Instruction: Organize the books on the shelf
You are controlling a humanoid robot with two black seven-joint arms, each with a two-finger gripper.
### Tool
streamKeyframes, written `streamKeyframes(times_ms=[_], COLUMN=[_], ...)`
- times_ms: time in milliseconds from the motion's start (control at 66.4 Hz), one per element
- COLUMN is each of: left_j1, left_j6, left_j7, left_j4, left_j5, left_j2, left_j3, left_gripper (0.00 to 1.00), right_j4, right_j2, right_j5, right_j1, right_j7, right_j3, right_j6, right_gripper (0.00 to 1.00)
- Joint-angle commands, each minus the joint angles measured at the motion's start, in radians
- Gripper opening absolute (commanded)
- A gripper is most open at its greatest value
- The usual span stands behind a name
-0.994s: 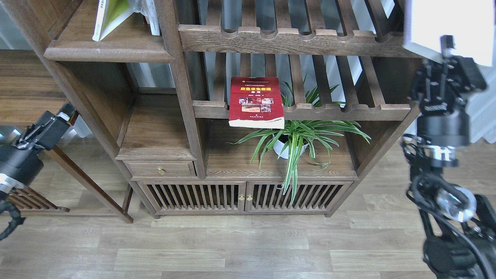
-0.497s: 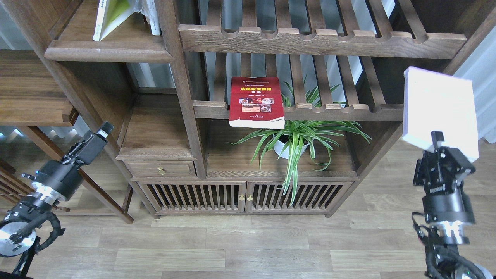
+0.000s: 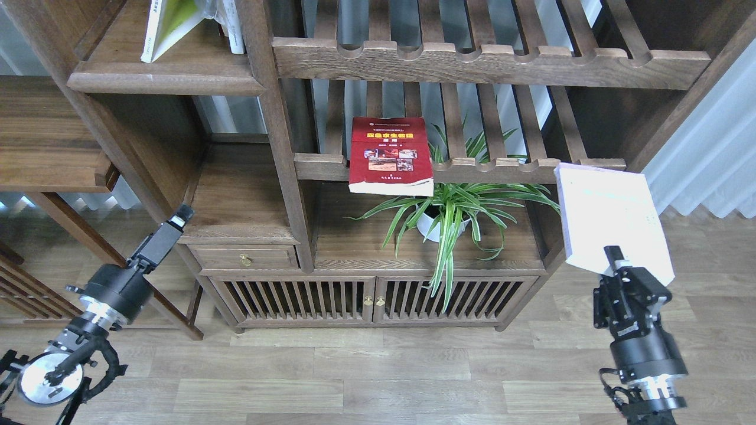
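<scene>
A yellow-green book (image 3: 168, 23) leans on the solid plank shelf (image 3: 165, 77) at the upper left. A dark red book (image 3: 390, 156) with small photos lies flat on a slatted shelf, its front edge hanging over the notched rail. My right gripper (image 3: 617, 262) is low at the right, shut on the bottom edge of a pale lilac-white book (image 3: 614, 215) held upright in front of the cabinet's right side. My left gripper (image 3: 177, 219) points up at the lower left, near the drawer unit, holding nothing; its fingers cannot be told apart.
A spider plant (image 3: 455, 218) in a white pot stands under the red book. Below are a small drawer (image 3: 245, 258) and slatted cabinet doors (image 3: 372, 298). A wooden side table (image 3: 53, 147) stands at the left, and a curtain (image 3: 709, 159) hangs at the right.
Both arms have come down. The right gripper carried the pale book from the upper right corner down and slightly left. The left gripper moved down and to the right.
</scene>
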Motion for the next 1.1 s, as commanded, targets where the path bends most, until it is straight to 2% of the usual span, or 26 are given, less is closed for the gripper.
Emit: streamKeyframes(times_ms=[0, 151, 286, 497, 557, 693, 783, 889, 1039, 1085], left_j1=[0.036, 0.096, 0.159, 0.165, 0.138, 0.124, 0.122, 0.118, 0.115, 0.113], left_j6=[0.0, 0.0, 0.0, 0.0, 0.0, 0.0, 0.0, 0.0, 0.0, 0.0], left_j7=[-0.005, -0.003, 0.0, 0.013, 0.013, 0.017, 0.043, 0.128, 0.196, 0.204], left_j4=[0.002, 0.015, 0.024, 0.021, 0.015, -0.011, -0.047, -0.105, -0.18, -0.18], left_j5=[-0.057, -0.141, -0.159, -0.426, -0.497, -0.569, -0.609, -0.701, -0.793, -0.793], left_j2=[-0.037, -0.132, -0.146, -0.076, -0.041, -0.036, -0.025, 0.008, 0.067, 0.073], left_j3=[0.038, 0.061, 0.107, 0.357, 0.423, 0.459, 0.466, 0.483, 0.528, 0.54], left_gripper=[1.0, 1.0, 1.0, 1.0, 1.0, 1.0, 1.0, 1.0, 1.0, 1.0], right_j4=[-0.02, -0.05, -0.061, -0.063, -0.063, -0.063, -0.063, -0.064, -0.077, -0.078], right_j2=[-0.004, -0.004, -0.002, -0.007, -0.007, -0.008, -0.008, -0.007, 0.012, 0.016], right_j5=[-0.013, -0.051, -0.056, -0.057, -0.056, -0.054, -0.054, -0.054, -0.054, -0.054], right_j1=[0.0, 0.006, 0.021, 0.06, 0.071, 0.086, 0.097, 0.113, 0.158, 0.16], right_j7=[-0.014, -0.02, -0.02, -0.026, -0.038, -0.087, -0.132, -0.181, -0.183, -0.18], right_j3=[-0.067, -0.159, -0.204, -0.313, -0.34, -0.377, -0.39, -0.414, -0.474, -0.482], right_j6=[0.0, 0.0, 0.0, 0.0, 0.0, 0.0, 0.0, 0.0, 0.0, 0.0], right_gripper=[0.03, 0.03, 0.03, 0.03, 0.03, 0.03, 0.03, 0.03, 0.04, 0.04])
